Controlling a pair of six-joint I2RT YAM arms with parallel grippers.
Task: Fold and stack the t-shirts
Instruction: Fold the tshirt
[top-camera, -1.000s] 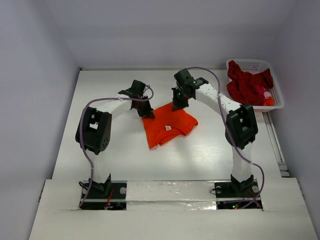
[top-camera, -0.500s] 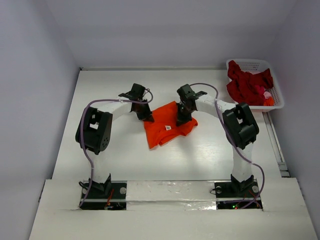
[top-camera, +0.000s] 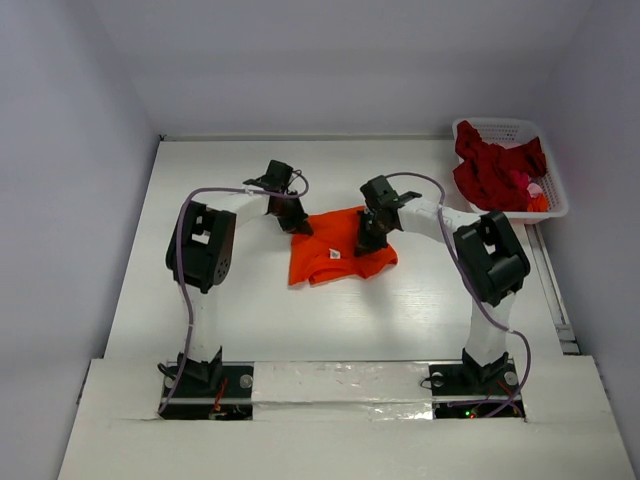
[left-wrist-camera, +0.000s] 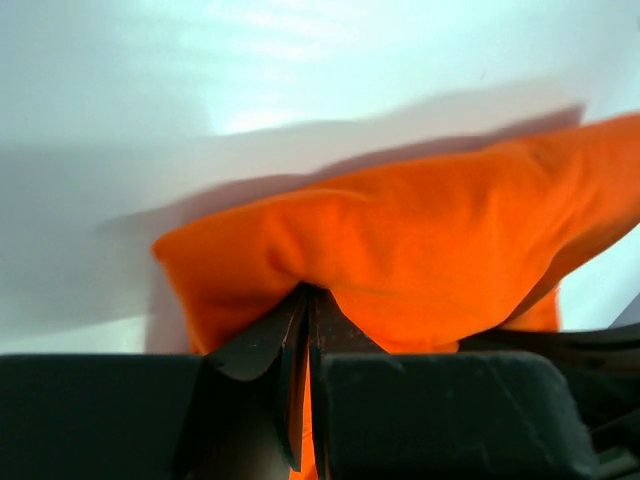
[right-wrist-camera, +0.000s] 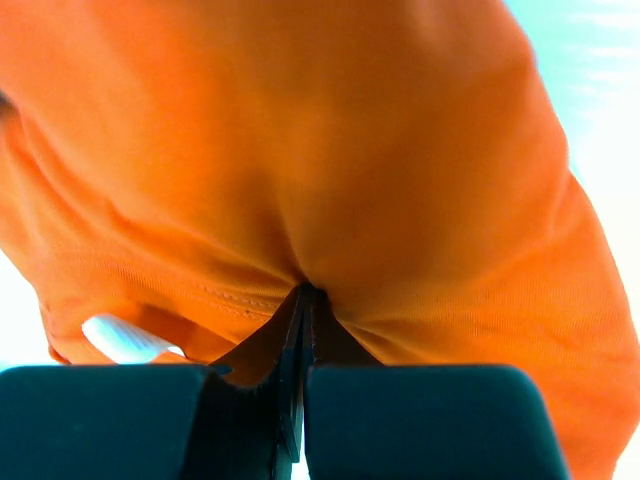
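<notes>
**Both grippers clamped on the orange t-shirt in the middle of the table**

In the top view the orange t-shirt (top-camera: 335, 255) lies bunched and partly folded on the white table (top-camera: 300, 320), at the centre of the frame. Its small white neck label (top-camera: 336, 254) faces up near the shirt's middle. The left gripper (top-camera: 297, 222) sits at the shirt's upper left corner and the right gripper (top-camera: 368, 240) well inside its right half. Each wrist view shows the jaws pressed together on a pinch of orange cloth, with the fabric bulging over the fingertips. In the left wrist view the cloth rises in a ridge and casts a shadow on the table beyond it. The dark red t-shirts (top-camera: 495, 170) are heaped in the white latticed basket (top-camera: 548, 170) at the upper right of the frame, well apart from the orange one.
</notes>
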